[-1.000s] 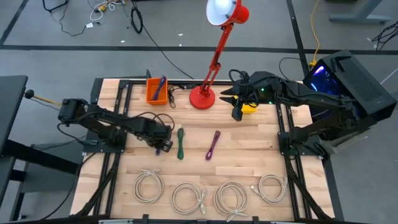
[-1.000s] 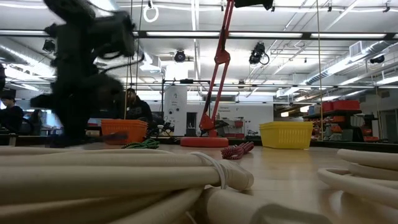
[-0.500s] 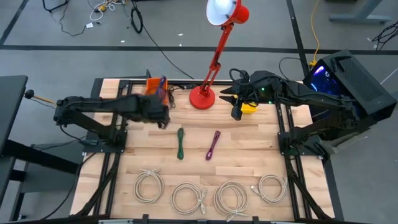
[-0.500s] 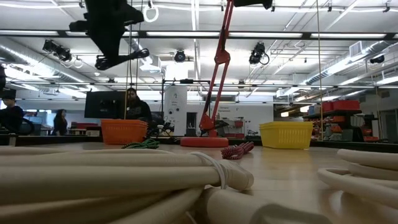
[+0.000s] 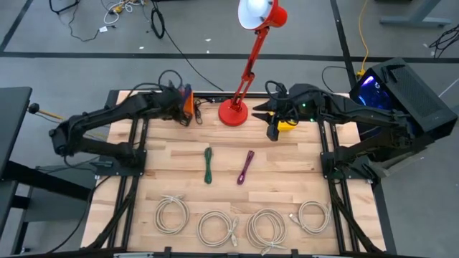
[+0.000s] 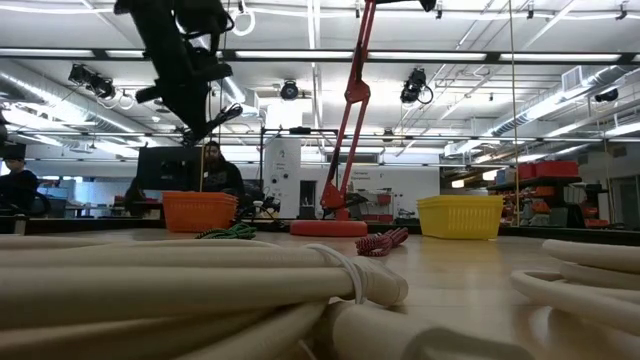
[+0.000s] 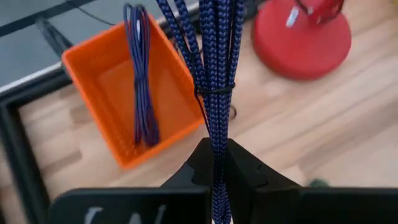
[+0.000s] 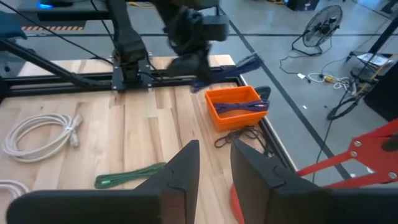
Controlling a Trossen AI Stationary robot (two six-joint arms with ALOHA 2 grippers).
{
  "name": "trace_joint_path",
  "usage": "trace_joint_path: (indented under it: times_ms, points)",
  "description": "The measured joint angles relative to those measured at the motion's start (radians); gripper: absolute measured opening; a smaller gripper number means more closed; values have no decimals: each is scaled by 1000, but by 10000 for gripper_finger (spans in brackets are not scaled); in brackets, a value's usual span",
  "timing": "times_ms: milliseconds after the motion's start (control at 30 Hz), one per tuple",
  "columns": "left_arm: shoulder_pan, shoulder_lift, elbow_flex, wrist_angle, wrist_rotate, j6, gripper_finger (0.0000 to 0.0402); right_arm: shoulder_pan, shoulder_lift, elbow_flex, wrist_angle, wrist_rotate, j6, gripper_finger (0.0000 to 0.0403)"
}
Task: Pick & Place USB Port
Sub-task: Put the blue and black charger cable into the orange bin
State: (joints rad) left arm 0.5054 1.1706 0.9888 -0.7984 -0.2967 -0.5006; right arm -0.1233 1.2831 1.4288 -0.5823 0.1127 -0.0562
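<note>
My left tool [image 7: 217,186] is clenched on a bundled blue braided cable [image 7: 214,74], which is tied at mid-length by a thin black band. In the high view the left tool [image 5: 183,107] is raised above the far left part of the desk [image 5: 287,165], over the orange bin [image 5: 177,107]. In the left wrist view the held cable runs up between the bin and the red lamp base [image 7: 301,40]. A second blue cable [image 7: 142,81] lies inside the orange bin.

My right tool [image 5: 274,129] waits at the far right part of the desk, beside the yellow bin [image 5: 288,125]. Its two fingers [image 8: 180,171] stand slightly apart and grasp nothing.

On the middle of the desk, a green cable [image 5: 208,165] and a purple cable [image 5: 245,166] lie side by side, apart from each other. Four white coiled cables [image 5: 237,222] lie in a row along the near edge.

In the low view, the orange bin [image 6: 200,210] and the yellow bin [image 6: 460,216] stand on either side of the red lamp [image 6: 340,150]. People are visible in the room behind.
</note>
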Motion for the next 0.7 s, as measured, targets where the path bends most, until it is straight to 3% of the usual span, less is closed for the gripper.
trace_joint_path:
  times_ms: [167, 333, 533, 700]
  points:
    - [113, -6, -35, 1, 12, 75, 18, 18, 0, 0, 4, 2, 22, 96]
    - [223, -6, -94, 100, 106, 171, 18, 24, 0, 0, 29, 10, 47, 96]
    - [326, -6, -175, 258, 235, 179, 18, 27, 0, 0, 35, 10, 87, 96]
    - [371, -5, -217, 265, 250, 219, 18, 42, 0, 0, 40, 10, 104, 96]
